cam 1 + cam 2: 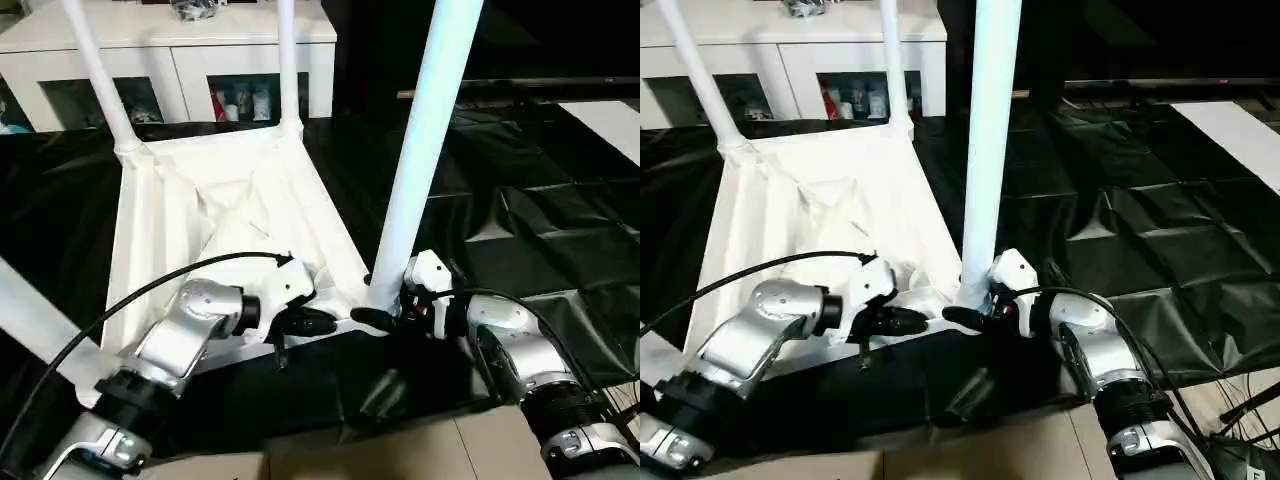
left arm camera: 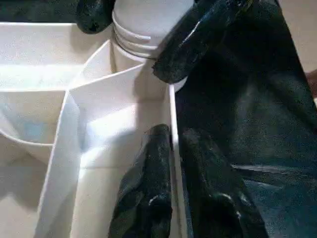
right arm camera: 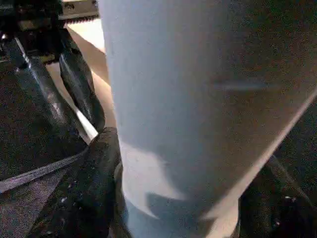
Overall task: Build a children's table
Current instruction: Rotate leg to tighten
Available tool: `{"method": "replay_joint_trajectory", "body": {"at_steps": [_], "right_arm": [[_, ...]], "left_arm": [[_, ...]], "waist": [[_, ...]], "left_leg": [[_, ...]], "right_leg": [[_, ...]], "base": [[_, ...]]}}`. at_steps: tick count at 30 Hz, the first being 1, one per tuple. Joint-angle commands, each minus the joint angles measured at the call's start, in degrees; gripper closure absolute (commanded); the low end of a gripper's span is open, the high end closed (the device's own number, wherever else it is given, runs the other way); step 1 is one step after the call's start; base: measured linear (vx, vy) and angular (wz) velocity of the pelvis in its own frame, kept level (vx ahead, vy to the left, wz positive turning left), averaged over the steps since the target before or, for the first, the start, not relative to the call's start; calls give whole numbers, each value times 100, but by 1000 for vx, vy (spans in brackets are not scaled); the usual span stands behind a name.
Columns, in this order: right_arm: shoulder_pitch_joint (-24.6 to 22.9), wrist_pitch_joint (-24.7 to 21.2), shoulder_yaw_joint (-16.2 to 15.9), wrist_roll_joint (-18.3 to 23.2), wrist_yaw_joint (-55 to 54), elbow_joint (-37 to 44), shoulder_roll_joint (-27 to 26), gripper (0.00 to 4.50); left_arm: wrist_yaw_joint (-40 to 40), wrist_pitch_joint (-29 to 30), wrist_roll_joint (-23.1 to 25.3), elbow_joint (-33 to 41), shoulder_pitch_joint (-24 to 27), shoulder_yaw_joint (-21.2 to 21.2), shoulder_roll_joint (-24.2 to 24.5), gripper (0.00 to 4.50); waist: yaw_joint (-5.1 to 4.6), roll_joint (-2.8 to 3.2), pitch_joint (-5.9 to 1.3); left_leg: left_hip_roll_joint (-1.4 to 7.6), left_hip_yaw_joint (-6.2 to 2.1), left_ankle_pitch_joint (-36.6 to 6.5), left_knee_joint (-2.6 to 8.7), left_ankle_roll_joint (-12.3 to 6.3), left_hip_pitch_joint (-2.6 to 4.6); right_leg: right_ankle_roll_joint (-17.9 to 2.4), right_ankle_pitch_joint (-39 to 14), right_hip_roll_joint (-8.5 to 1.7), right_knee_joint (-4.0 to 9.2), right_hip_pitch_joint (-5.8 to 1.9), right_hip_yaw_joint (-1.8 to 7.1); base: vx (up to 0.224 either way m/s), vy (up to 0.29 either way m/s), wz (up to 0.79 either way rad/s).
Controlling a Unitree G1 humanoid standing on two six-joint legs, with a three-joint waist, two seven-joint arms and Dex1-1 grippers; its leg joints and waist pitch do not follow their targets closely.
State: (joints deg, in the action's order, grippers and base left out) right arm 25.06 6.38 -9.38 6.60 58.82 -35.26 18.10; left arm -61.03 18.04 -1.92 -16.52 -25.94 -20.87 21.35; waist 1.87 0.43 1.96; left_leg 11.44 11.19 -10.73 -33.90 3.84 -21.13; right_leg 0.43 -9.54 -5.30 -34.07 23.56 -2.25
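Four legs seem to stand in the upside-down table (image 1: 230, 210) on the black floor sheet (image 1: 530, 230), the right claw (image 1: 385, 315) around the near leg (image 1: 420, 150), the left claw (image 1: 305, 322) pinching the rim.

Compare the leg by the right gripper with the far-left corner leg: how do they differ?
The near leg stands almost upright with the right gripper at its base; the far-left leg leans and has no gripper near. The near one looms thicker in view. Both are white tubes standing in corner sockets of the upturned tabletop.
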Motion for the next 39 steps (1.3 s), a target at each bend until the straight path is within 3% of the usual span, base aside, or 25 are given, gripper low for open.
{"method": "replay_joint_trajectory", "body": {"at_steps": [1, 5, 13, 19, 25, 27, 29, 31, 32, 37, 39], "right_arm": [[5, 37, 55, -58, -73, -60, 44, 178], [20, 47, 51, -60, -93, -67, 51, 178], [16, 51, 37, -68, -98, -64, 45, 178], [3, 140, 134, -44, -350, -102, -64, 178], [154, 235, 377, -229, -1800, -545, -615, 178], [306, 172, 599, -408, -3297, -950, -1035, 180], [386, -29, 822, -347, -4182, -1201, -1333, 180], [454, -111, 836, -456, -4764, -1390, -1519, 180], [470, -115, 819, -494, -4849, -1423, -1545, 180], [1018, -66, 972, -485, -5587, -2015, -1879, 180], [1063, 41, 923, -537, -5507, -2076, -1935, 180]], "left_arm": [[71, -7, 145, -82, -62, -89, 11, 362], [12, 50, 131, -71, -47, -110, 32, 362], [32, 102, 90, -76, -34, -77, 17, 434], [178, 226, 149, -137, -13, -69, -9, 450], [885, 259, 271, -625, -200, 76, -408, 450], [1576, 379, 359, -1122, -424, 208, -796, 450], [2068, 481, 338, -1486, -607, 358, -1114, 450], [2551, 445, 365, -1858, -791, 465, -1375, 450], [2629, 431, 372, -1928, -827, 480, -1420, 450], [3262, -92, 499, -2715, -1246, 538, -1855, 450], [3195, -186, 550, -2783, -1294, 490, -1876, 450]], "waist": [[-17, -6, -320], [-17, -5, -315], [-18, 0, -307], [-21, 12, -292], [-61, 3, -263], [-89, -23, -265], [-121, -12, -254], [-141, -17, -254], [-135, -7, -262], [-124, 13, -295], [-95, 24, -311]], "left_leg": [[141, -52, -1444, 414, -293, 54], [141, -50, -1450, 415, -319, 53], [143, -52, -1559, 425, -280, 59], [143, -59, -1712, 443, -211, 60], [126, -72, -1913, 467, -43, 70], [103, -81, -2038, 467, 16, 71], [88, -83, -2125, 465, 82, 101], [83, -97, -2173, 469, 71, 94], [76, -82, -2209, 455, 60, 125], [60, -90, -2167, 469, -92, 96], [76, -85, -1964, 476, -161, 61]], "right_leg": [[-1443, -1052, -180, 355, -272, 142], [-1461, -1083, -183, 359, -270, 141], [-1432, -1209, -181, 374, -261, 140], [-1366, -1443, -185, 397, -247, 139], [-1175, -1959, -190, 458, -210, 140], [-1037, -2347, -198, 492, -191, 134], [-942, -2607, -194, 530, -156, 127], [-874, -2712, -195, 557, -152, 119], [-857, -2672, -177, 569, -115, 119], [-886, -2297, -177, 546, -143, 117], [-948, -1956, -192, 521, -194, 118]], "base": [[0, 0, 0], [0, 0, 0], [0, 0, 0], [0, 0, 0], [0, 0, 0], [0, 0, 0], [0, 0, 0], [0, 0, 0], [0, 0, 0], [0, 0, 0], [0, 0, 0]]}}
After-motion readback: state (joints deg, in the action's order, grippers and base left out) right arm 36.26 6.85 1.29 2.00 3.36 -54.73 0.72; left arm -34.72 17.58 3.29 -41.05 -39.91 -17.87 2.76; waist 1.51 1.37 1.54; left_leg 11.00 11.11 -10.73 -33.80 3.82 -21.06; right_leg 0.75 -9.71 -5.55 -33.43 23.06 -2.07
